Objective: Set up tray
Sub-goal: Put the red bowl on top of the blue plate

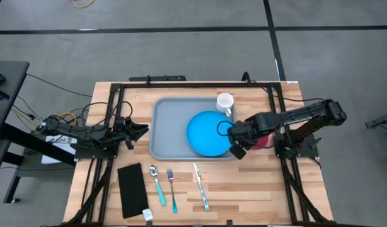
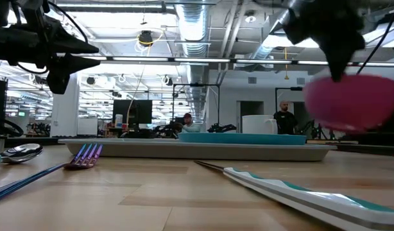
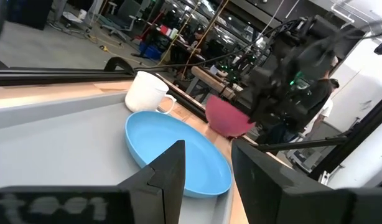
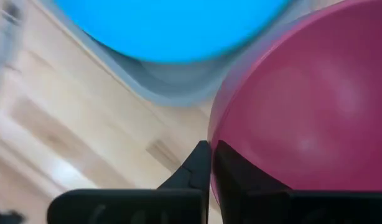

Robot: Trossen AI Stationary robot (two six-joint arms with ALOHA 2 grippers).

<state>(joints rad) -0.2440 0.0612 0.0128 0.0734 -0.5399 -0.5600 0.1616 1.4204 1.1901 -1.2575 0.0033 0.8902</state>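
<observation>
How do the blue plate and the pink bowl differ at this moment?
The blue plate is flat and shallow; the pink bowl is deep and rounded. The plate lies in the tray; the bowl is lifted clear of the table beside the tray's right edge, its rim pinched by the right gripper. The plate is wider. Both are round.
</observation>
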